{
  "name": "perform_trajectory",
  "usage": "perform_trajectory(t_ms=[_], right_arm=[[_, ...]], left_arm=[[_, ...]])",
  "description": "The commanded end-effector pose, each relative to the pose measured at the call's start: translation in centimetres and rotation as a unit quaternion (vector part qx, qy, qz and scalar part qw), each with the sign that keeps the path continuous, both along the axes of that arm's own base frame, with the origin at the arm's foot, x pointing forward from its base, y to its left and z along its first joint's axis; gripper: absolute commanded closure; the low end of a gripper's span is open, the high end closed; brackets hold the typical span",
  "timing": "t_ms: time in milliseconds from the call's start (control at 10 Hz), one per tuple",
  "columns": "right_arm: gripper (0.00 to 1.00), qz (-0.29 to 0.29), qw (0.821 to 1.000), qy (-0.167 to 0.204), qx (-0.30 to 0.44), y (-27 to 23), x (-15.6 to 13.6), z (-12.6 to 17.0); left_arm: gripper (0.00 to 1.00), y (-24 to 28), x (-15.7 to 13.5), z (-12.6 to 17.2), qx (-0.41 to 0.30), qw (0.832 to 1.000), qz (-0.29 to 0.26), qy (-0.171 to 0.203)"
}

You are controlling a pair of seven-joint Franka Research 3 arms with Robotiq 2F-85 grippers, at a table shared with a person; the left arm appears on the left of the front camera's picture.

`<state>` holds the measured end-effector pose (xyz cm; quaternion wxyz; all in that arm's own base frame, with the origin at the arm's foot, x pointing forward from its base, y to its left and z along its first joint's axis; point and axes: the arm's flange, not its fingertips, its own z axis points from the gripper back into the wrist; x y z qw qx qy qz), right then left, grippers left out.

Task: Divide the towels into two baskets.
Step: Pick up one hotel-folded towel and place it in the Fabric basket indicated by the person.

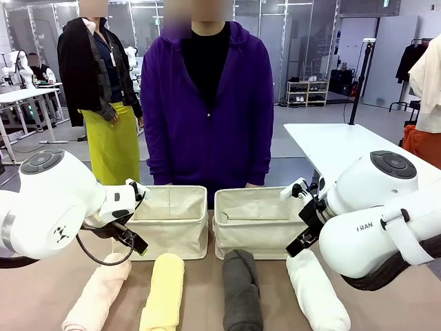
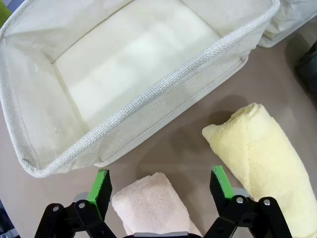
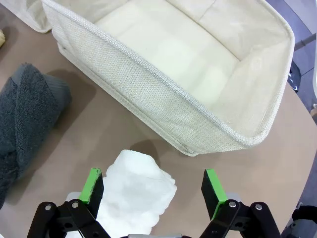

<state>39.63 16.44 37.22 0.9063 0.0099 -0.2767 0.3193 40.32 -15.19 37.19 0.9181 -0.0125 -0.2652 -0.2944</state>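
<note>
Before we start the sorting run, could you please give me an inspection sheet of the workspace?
Surface: tan table.
Job's things: pink towel, yellow towel, grey towel and white towel rolled in a near row; left basket and right basket behind them, both empty.
Clutter: nothing seen.
Grippers: left gripper open over the pink towel's end; right gripper open over the white towel's end.
Cables: black cable loops under the left wrist.
Surroundings: person in purple at the far edge; white table beyond.
</note>
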Motion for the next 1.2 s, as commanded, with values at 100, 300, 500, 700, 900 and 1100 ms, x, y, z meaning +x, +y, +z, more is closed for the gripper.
perform_trajectory(t_ms=[100, 300, 500, 700, 900, 1100], right_arm=[[0.00, 0.002, 1.000, 0.003, 0.004, -0.1, -0.1, 1.4], [0.00, 0.005, 0.999, 0.022, 0.023, -0.5, -0.7, 3.5], [0.00, 0.011, 0.999, 0.043, 0.030, -0.8, -1.7, 5.5], [0.00, 0.029, 0.993, 0.090, 0.073, -1.8, -3.3, 8.7], [0.00, 0.057, 0.973, 0.153, 0.161, -4.6, -4.9, 11.5], [0.00, 0.098, 0.918, 0.229, 0.307, -10.7, -5.9, 12.8]], left_arm=[[0.00, -1.0, 0.4, 2.4, -0.007, 1.000, -0.001, 0.008], [0.00, -1.7, 0.4, 5.2, -0.034, 0.998, -0.022, 0.042], [0.00, -1.6, -0.3, 7.6, -0.064, 0.995, -0.036, 0.064], [0.00, 0.0, -1.8, 11.0, -0.130, 0.984, -0.052, 0.111], [0.00, 3.1, -3.9, 13.7, -0.220, 0.955, -0.095, 0.174], [0.00, 9.0, -5.3, 14.7, -0.342, 0.902, -0.146, 0.221]])
